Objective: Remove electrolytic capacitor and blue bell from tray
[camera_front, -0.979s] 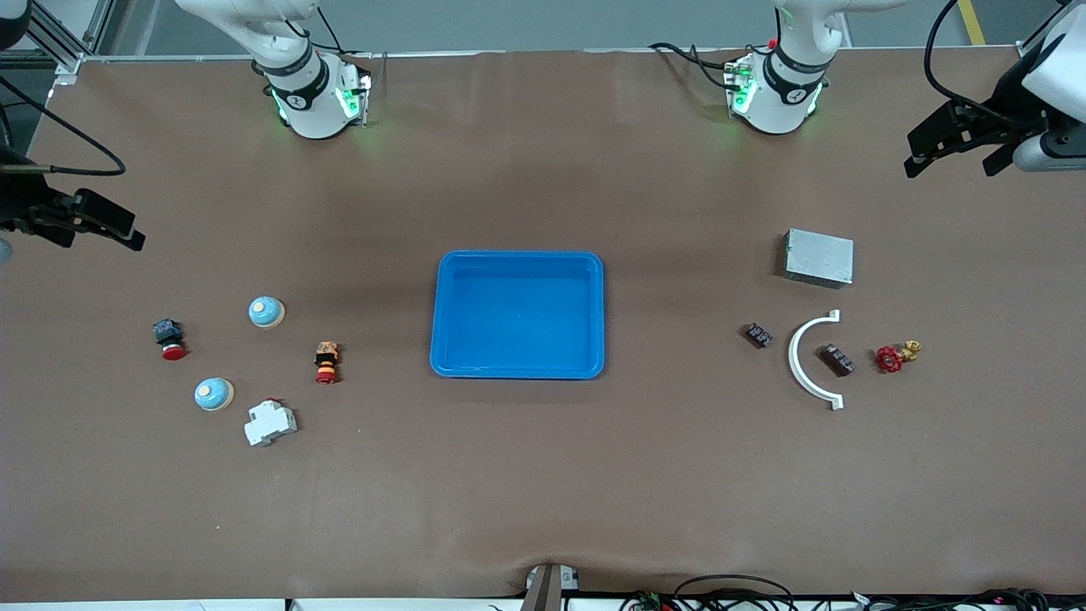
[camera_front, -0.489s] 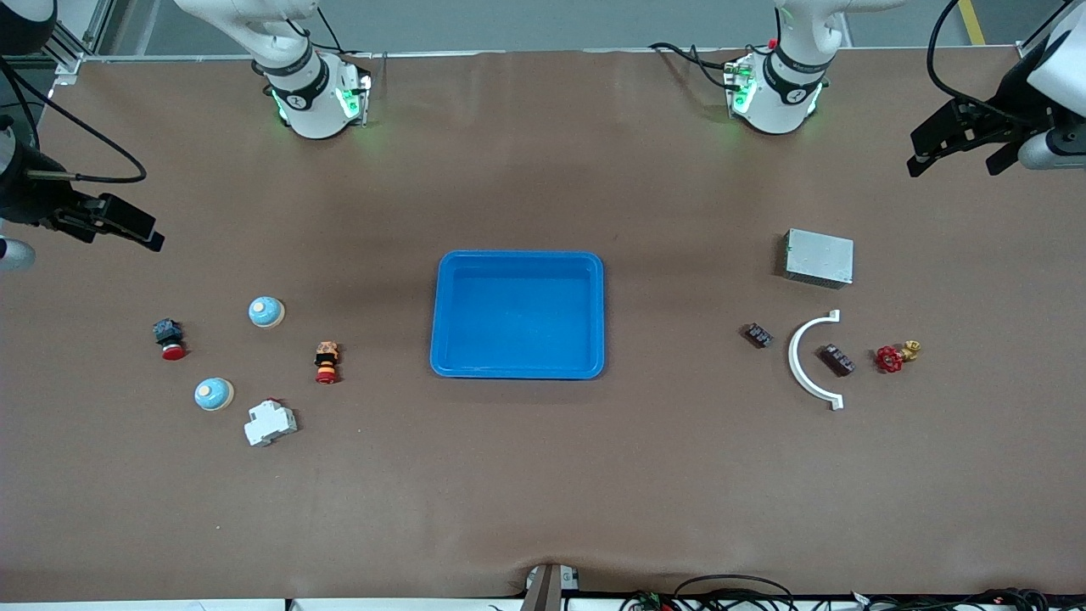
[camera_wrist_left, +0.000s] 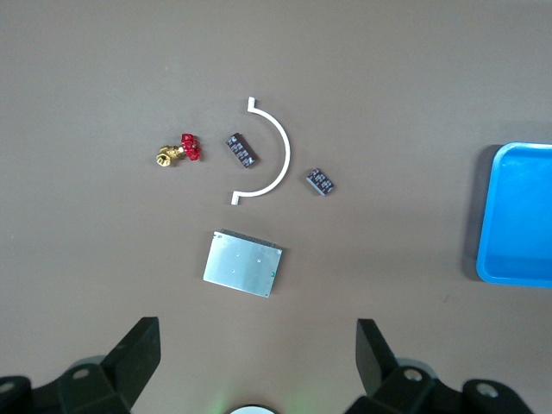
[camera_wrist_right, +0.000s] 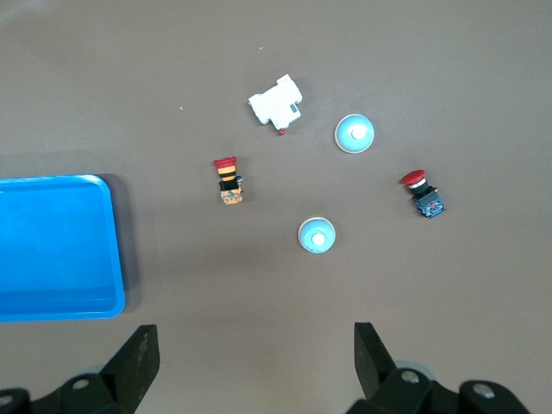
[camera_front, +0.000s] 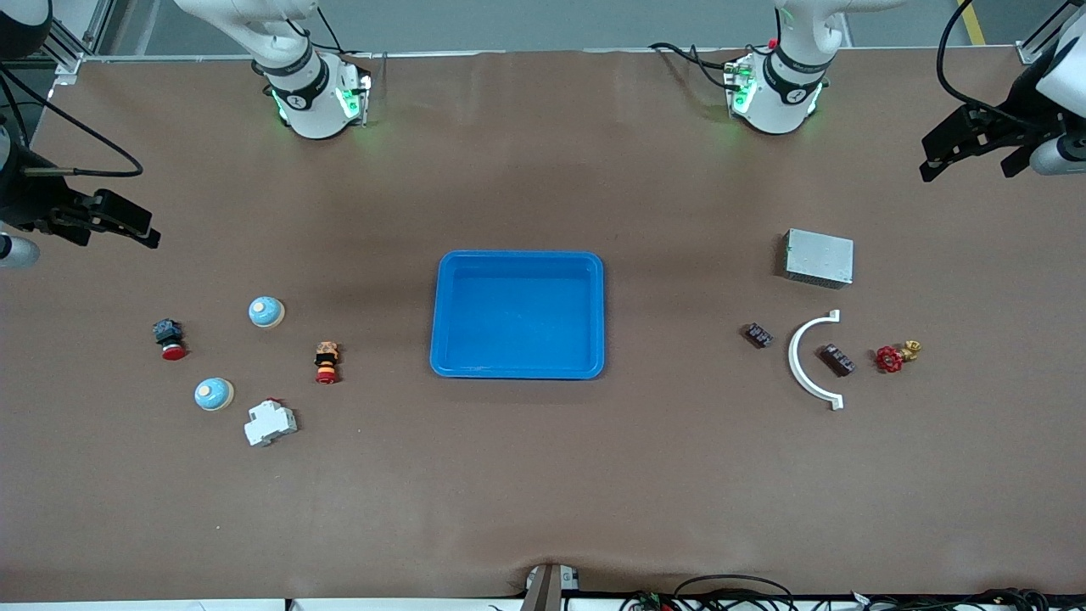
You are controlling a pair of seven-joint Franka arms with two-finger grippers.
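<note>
Front view, left pincer [camera_front: 976, 154] spread wide, empty, above table edge, right pincer [camera_front: 114, 221] likewise apart, holding nothing.

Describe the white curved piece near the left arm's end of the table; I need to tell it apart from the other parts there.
The white curved piece is a thin half-ring, apparently plastic, with a small squared tab at each end. It lies flat on the brown table, its open side facing the left arm's end. A dark capacitor sits within its curve without touching it; another lies outside its curve, toward the blue tray. The grey metal box lies farther from the front camera. Nothing touches it but the table.
</note>
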